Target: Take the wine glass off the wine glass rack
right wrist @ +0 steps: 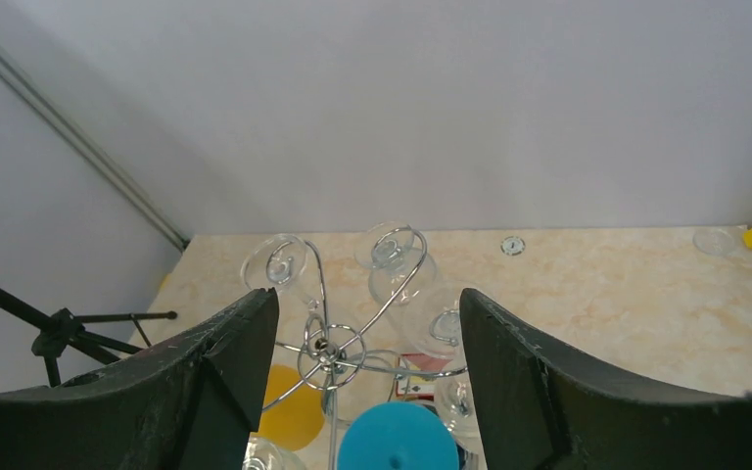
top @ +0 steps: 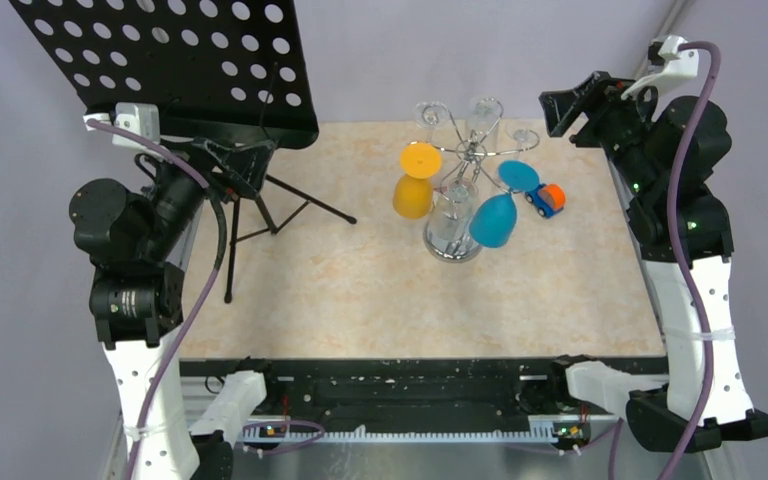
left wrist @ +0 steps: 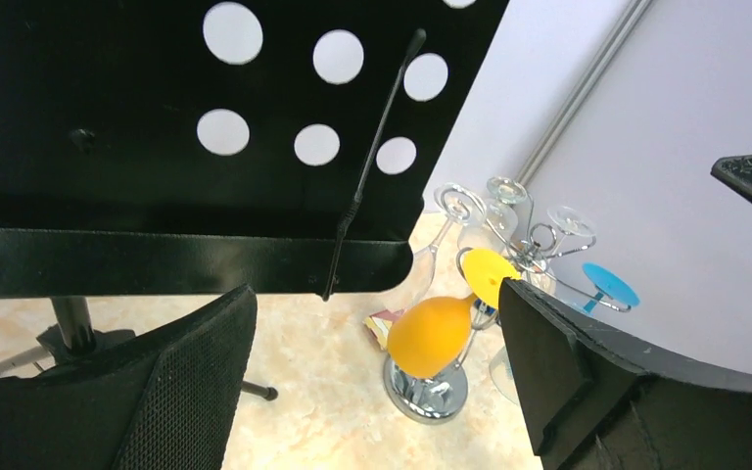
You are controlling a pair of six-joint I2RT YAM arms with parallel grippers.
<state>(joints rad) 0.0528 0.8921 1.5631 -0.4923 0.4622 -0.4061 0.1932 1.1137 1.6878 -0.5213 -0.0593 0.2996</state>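
Note:
The chrome wine glass rack [top: 471, 152] stands at the back middle of the table on its round disc base [top: 452, 248]. An orange wine glass [top: 413, 194], a blue wine glass [top: 493, 220] and several clear glasses [top: 451, 220] hang upside down from its arms. My right gripper [top: 567, 106] is open and empty, high and to the right of the rack; in its wrist view [right wrist: 367, 377] the rack hub [right wrist: 331, 350] and the blue glass foot [right wrist: 399, 438] lie between the fingers, far below. My left gripper [left wrist: 372, 392] is open and empty in front of the music stand's lower edge, facing the orange glass [left wrist: 433, 333].
A black perforated music stand [top: 175, 62] on a tripod [top: 260, 215] fills the back left and stands behind the left gripper [top: 235, 160]. A small orange and blue toy car [top: 547, 198] sits right of the rack. A playing card [right wrist: 419, 377] lies under the rack.

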